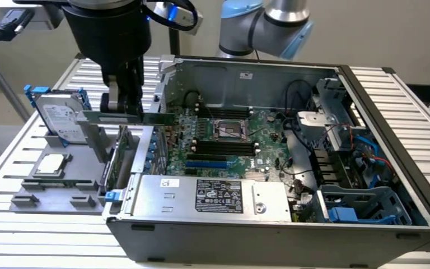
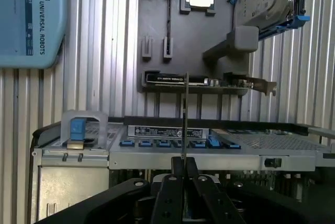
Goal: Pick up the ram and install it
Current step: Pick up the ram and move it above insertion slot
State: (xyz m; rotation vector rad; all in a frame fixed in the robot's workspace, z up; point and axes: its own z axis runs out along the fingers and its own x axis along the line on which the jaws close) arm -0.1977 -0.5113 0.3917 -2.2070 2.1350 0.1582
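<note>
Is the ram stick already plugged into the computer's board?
No, the gripper holds the ram stick in the air at the case's edge, clear of the board.

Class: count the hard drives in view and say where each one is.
1. The silver hard drive in a blue frame stands in the grey holder at the exterior view's left, outside the computer case. More may be hidden in the case's bays.

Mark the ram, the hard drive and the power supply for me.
ram (image 1: pixel 159 118), exterior view, on the green board's end toward that view's right.
hard drive (image 1: pixel 56 119), exterior view, on its silver face.
power supply (image 1: pixel 219 197), exterior view, on its black label.
</note>
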